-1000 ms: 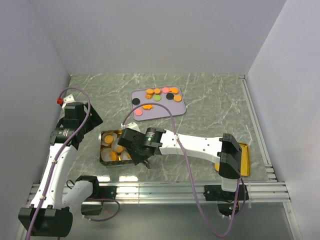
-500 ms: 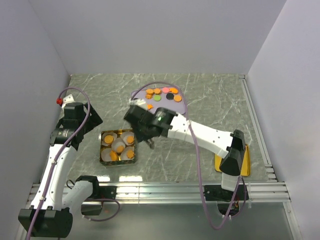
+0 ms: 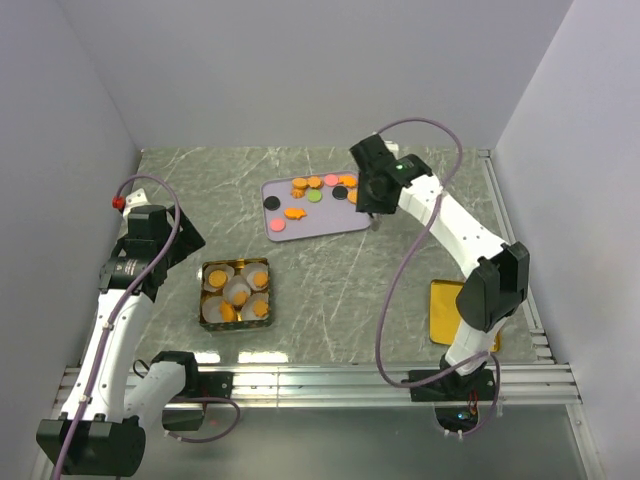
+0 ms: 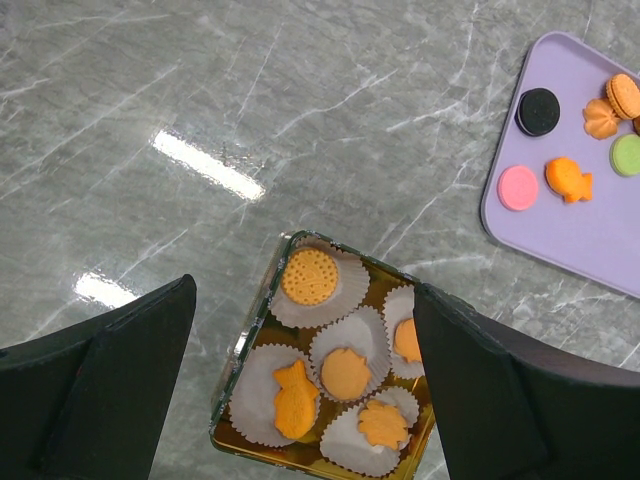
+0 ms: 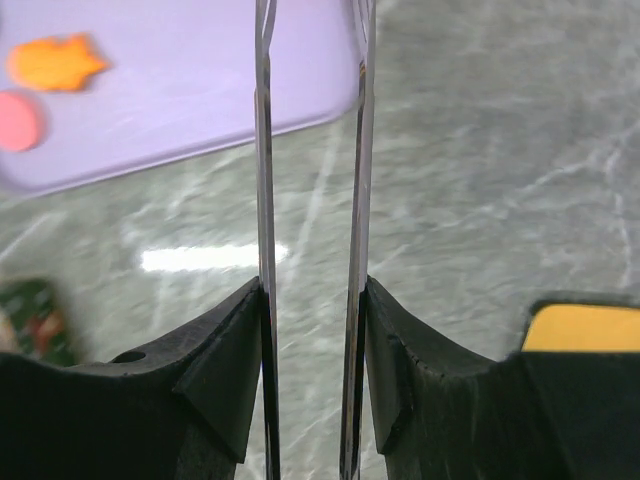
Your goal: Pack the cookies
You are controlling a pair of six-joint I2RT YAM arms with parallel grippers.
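Several cookies, mostly orange with black, pink and green discs, lie on a purple tray. A gold tin holds white paper cups with orange cookies. In the left wrist view the tin holds a round cookie, a fish and others. My left gripper hangs wide open to the left of the tin, empty. My right gripper hovers at the tray's right edge, its thin blades slightly apart, nothing between them. A fish cookie lies on the tray.
A gold lid lies at the right near edge, partly under the right arm; it also shows in the right wrist view. Grey walls close in the marble table on three sides. A metal rail runs along the near edge.
My right arm has swung from over the gold tin, up and right, to the right edge of the purple tray. The left arm has not moved.
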